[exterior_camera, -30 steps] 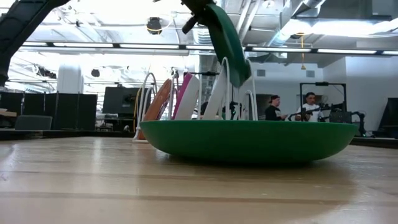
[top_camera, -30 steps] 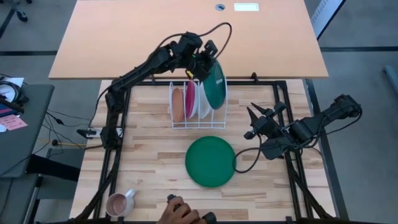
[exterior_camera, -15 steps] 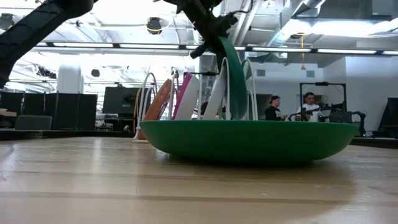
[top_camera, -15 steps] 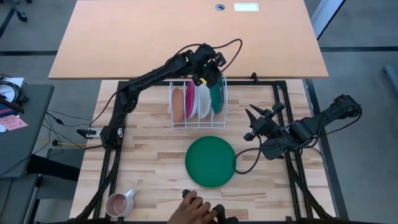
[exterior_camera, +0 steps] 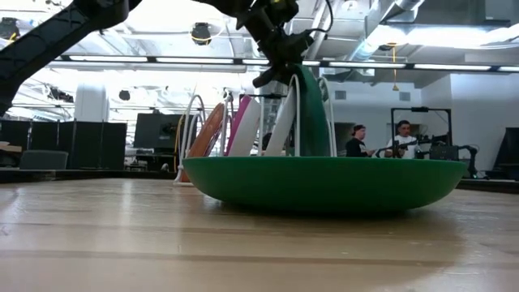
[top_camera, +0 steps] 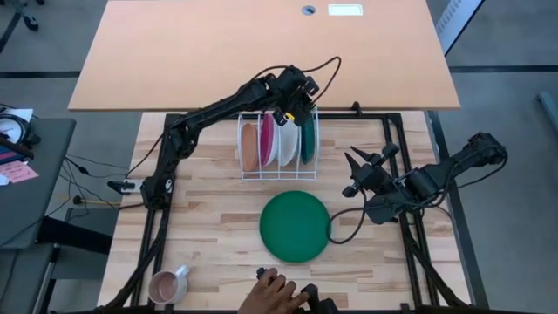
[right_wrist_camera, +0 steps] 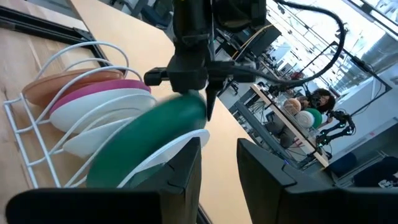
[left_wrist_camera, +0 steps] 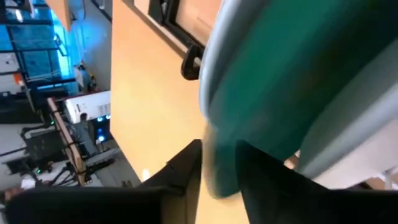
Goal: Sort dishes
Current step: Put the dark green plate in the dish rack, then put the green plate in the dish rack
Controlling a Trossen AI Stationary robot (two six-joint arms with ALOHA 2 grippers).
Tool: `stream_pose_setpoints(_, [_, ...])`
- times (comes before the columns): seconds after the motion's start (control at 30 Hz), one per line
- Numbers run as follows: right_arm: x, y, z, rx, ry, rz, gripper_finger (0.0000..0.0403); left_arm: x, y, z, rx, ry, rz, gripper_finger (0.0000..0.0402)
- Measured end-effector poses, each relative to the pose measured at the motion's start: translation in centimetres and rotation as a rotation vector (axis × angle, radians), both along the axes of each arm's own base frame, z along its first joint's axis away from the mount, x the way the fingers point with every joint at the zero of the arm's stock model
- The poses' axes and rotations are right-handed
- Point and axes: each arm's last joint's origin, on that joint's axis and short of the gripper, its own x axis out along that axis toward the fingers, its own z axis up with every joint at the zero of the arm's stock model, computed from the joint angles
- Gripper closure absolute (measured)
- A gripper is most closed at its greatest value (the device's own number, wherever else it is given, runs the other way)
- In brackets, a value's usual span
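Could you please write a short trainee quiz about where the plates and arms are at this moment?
1. True or false: the flat green plate lies on the table, outside the white wire rack.
2. Which plate in the rack is the left tool over? A orange-brown; B pink; C the upright green plate.
3. Which tool waits open and empty, to the right of the flat green plate?
Key: 1 true; 2 C; 3 the right tool.
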Motion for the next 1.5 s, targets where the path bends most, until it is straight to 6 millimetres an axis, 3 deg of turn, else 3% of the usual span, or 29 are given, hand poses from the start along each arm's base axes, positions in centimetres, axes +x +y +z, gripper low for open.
stream_pose_setpoints(0.23, [0.0, 0.0, 0.0, 0.005, -0.008, -0.001, 0.0294, 0.0, 0.0, 0.0, -0.027, -0.015, 0.03, 0.0277])
stream_pose_setpoints(0.5, [0.0, 0.0, 0.0, 0.006, -0.008, -0.001, 0.0294, -0.1, 0.0, 0.0, -0.046, -0.02, 0.05, 0.0274])
stream_pose_setpoints(0.83, [-0.1, -0.1, -0.1, -0.003, 0.009, -0.002, 0.0294, -0.6, -0.9, 0.8, -0.116, -0.1, 0.319, 0.0275])
stream_pose_setpoints(1.03, [-0.5, -0.3, -0.4, 0.009, 0.006, -0.014, 0.0294, -2.0, -2.7, 2.8, -0.15, -0.142, 0.428, 0.0275])
stream_pose_setpoints(1.27, [-0.8, -0.5, -0.7, 0.032, -0.012, -0.023, 0.0294, -5.4, -5.6, 6.1, -0.456, -0.269, 0.599, 0.0275])
stream_pose_setpoints(1.5, [-0.4, -0.9, -0.7, 0.112, -0.041, -0.028, 0.0294, -8.6, -7.7, 4.8, -0.981, -0.048, 0.896, 0.0275])
